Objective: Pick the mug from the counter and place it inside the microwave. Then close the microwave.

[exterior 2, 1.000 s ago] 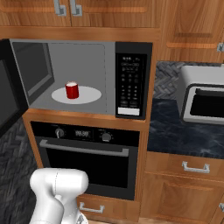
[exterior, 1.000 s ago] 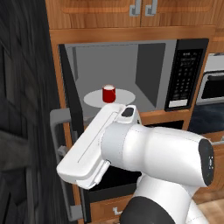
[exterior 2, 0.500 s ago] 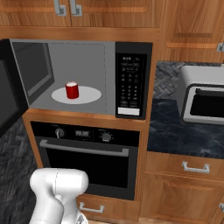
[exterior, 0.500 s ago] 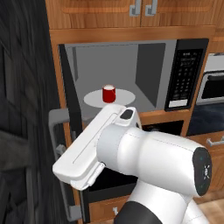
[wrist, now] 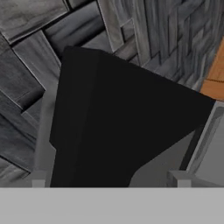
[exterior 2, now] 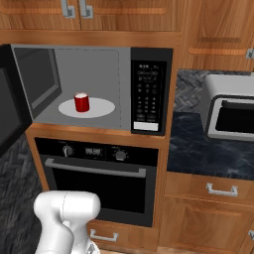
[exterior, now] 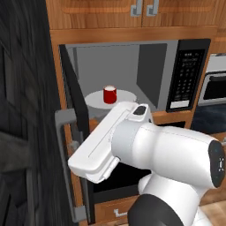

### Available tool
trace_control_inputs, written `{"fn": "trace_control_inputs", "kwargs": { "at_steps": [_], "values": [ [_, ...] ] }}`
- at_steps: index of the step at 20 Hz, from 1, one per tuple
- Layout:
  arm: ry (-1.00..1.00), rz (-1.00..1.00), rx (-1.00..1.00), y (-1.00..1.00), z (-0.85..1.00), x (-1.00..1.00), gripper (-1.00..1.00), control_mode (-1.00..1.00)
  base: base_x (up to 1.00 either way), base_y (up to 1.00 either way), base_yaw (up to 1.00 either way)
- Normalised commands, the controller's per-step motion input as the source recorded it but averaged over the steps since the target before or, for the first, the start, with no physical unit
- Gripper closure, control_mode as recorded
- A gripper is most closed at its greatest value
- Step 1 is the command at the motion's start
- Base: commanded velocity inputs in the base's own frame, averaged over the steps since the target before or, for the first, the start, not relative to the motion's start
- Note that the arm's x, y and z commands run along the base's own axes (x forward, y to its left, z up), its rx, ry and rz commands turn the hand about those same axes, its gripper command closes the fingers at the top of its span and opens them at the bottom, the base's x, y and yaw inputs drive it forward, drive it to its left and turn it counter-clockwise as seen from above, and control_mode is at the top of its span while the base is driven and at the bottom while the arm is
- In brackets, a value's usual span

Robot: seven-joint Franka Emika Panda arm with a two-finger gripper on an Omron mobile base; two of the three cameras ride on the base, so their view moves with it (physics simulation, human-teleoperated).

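The red mug (exterior: 110,94) (exterior 2: 81,102) stands upright on the white turntable (exterior 2: 101,107) inside the microwave (exterior 2: 89,54). The microwave's dark-framed door (exterior: 73,110) (exterior 2: 10,116) is swung wide open to the left, its grey bar handle (exterior: 65,163) facing outward. My white arm (exterior: 132,145) reaches down and left toward the door's outer side, and the fingers are hidden behind the hand. In the hand view the door's dark face (wrist: 122,127) sits very close ahead, with dark wall tiles (wrist: 26,57) behind it. Two small grey fingertips rise in that view.
A black oven with knobs (exterior 2: 99,173) sits under the microwave. A silver toaster oven (exterior 2: 230,116) stands on the speckled counter (exterior 2: 208,154) to the right. Wooden cabinets (exterior 2: 124,15) hang above. A dark tiled wall (exterior: 22,110) is close on the left.
My arm has shifted slightly near the door; the mug and the turntable are where they were, but the open door has swung slightly toward closed.
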Motion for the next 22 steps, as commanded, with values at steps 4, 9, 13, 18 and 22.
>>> {"fn": "trace_control_inputs", "kwargs": {
  "at_steps": [4, 9, 13, 18, 22],
  "values": [
    [0.00, 0.00, 0.00, -0.43, 0.00, 0.19, -1.00, -1.00, 0.00, 0.00, 0.00],
    [0.00, -0.01, 0.00, -0.45, 0.00, 0.19, -1.00, -1.00, 0.00, 0.00, 0.00],
    [0.00, -0.05, 0.00, -0.44, 0.00, 0.23, -1.00, -1.00, 0.00, 0.00, 0.00],
    [0.00, -0.08, 0.00, -0.32, 0.00, 0.26, -1.00, -1.00, 0.00, 0.00, 0.00],
    [0.01, -0.12, 0.00, -0.26, 0.00, 0.31, -1.00, -1.00, 0.00, 0.00, 0.00]
  ]
}}
